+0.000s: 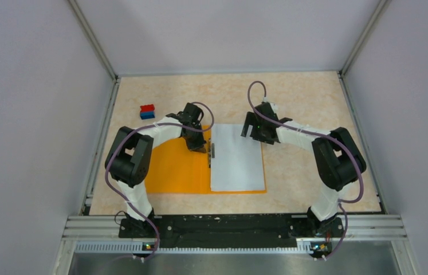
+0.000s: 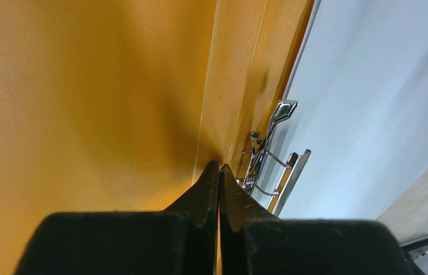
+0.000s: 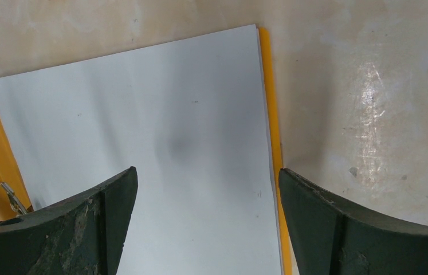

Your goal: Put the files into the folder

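Observation:
The orange folder (image 1: 174, 169) lies open flat on the table, with the white files (image 1: 236, 157) stacked on its right half. A metal clip (image 1: 211, 153) runs along the spine at the sheets' left edge. My left gripper (image 1: 198, 145) is shut with nothing in it, its tips pressed together on the orange spine fold (image 2: 223, 86) just left of the clip (image 2: 269, 160). Above the far right corner of the files (image 3: 160, 132) my right gripper (image 1: 255, 130) hovers open; the folder's orange edge (image 3: 273, 132) shows beside the right fingertip.
A small red-and-blue block (image 1: 147, 111) sits at the back left of the beige table (image 1: 314, 103). Metal frame rails and grey walls bound the table on three sides.

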